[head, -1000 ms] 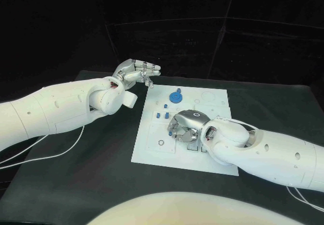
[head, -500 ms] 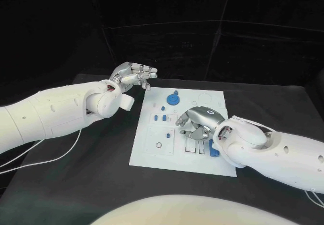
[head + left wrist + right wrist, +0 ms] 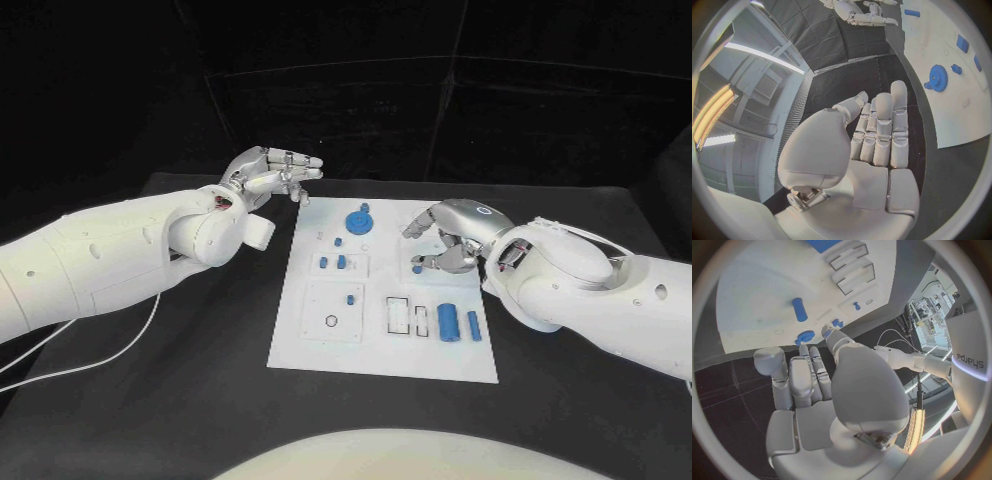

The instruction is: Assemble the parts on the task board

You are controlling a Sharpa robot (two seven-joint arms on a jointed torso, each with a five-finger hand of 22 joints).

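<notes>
Left hand (image 3: pixel 270 175): upper left of the head frame, off the board's upper left corner, above the table; I see the fingers mostly straight, nothing in them.
Board (image 3: pixel 320 350): centre of the frame, flat on the black table (image 3: pixel 173 400).
Gear (image 3: pixel 361 220): blue, upper middle of the board, near its top edge.
Small parts (image 3: pixel 333 262): several blue bits just below the gear, left of centre.
Cylinder (image 3: pixel 450 322): blue, lower right of the board, lying beside the empty slots (image 3: pixel 407 318).
Right hand (image 3: pixel 450 240): right of centre, over the board's upper right part; fingers bent down, and I can't tell whether they hold a part.
</notes>
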